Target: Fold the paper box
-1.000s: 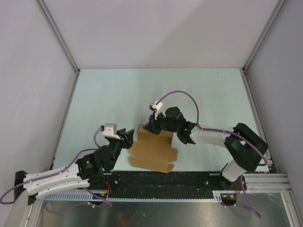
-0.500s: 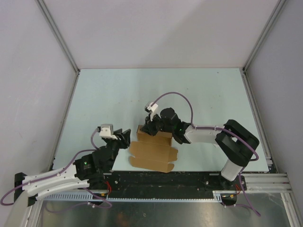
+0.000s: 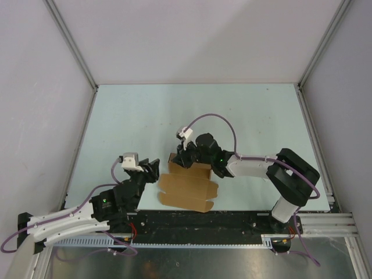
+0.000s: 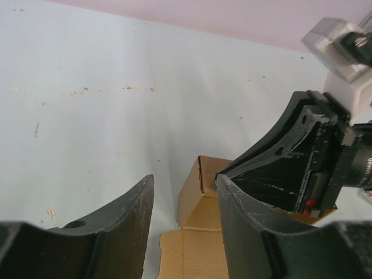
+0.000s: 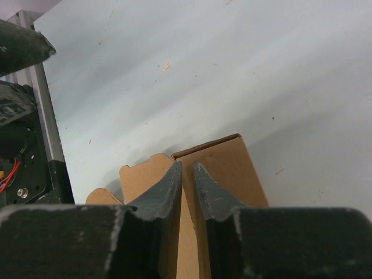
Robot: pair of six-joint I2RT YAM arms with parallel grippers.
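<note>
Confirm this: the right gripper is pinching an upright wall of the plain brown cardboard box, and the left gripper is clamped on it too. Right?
Not the left gripper: the left wrist view shows it open, gripping nothing. Nor is the right gripper pinching an upright wall of the plain brown cardboard box.

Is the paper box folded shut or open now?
Open: the paper box has its far wall raised, while its near flap lies flat on the table.
</note>
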